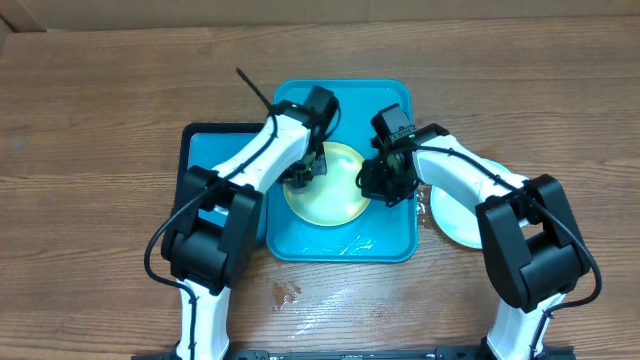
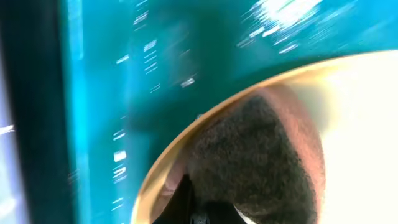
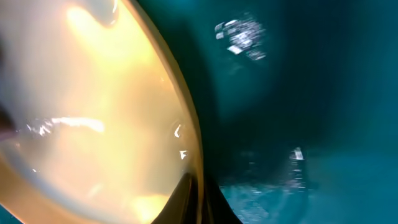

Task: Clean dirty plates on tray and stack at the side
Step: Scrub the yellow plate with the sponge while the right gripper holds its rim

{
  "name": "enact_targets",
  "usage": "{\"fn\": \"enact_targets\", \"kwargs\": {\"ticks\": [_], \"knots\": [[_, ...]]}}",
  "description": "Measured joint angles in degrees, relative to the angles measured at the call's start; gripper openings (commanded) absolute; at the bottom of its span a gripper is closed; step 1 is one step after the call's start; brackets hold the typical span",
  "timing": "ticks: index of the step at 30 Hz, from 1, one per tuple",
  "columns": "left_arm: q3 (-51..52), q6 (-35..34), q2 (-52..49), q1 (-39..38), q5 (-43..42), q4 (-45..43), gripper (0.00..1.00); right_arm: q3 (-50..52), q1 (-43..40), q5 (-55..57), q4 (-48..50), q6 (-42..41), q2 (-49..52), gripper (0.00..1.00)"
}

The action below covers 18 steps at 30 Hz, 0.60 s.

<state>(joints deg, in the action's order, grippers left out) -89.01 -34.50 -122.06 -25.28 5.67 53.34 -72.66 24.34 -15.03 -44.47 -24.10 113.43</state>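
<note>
A yellow-green rimmed plate (image 1: 335, 195) lies on the light-teal tray (image 1: 390, 100). My left gripper (image 1: 305, 172) is shut on a dark scouring sponge (image 2: 261, 162) and presses it on the plate's left part (image 2: 360, 112), just inside the rim. My right gripper (image 1: 385, 182) is shut on the plate's right rim; in the right wrist view the rim (image 3: 186, 124) runs between the two fingers (image 3: 200, 202). A pale, teal-rimmed plate (image 1: 455, 222) sits on the table right of the tray, partly under my right arm. No third plate shows.
A smaller dark-rimmed blue tray (image 1: 215, 148) lies left of the teal tray, under my left arm. A loop of my left arm's black cable (image 1: 255, 88) pokes out at the teal tray's back left corner. Water drops (image 1: 285, 292) lie on the wooden table in front.
</note>
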Motion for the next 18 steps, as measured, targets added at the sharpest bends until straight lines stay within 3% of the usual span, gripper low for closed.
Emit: {"fn": "enact_targets", "kwargs": {"ticks": [11,18], "knots": [[-0.81,1.95,-2.05,-1.53,-26.60,-7.63,0.04,-0.09,-0.61,0.48,-0.11,-0.09,-0.02,0.04],[-0.81,3.98,-2.73,-3.63,-31.87,-6.14,0.04,-0.11,-0.68,0.44,-0.09,-0.04,-0.02,0.04]]}}
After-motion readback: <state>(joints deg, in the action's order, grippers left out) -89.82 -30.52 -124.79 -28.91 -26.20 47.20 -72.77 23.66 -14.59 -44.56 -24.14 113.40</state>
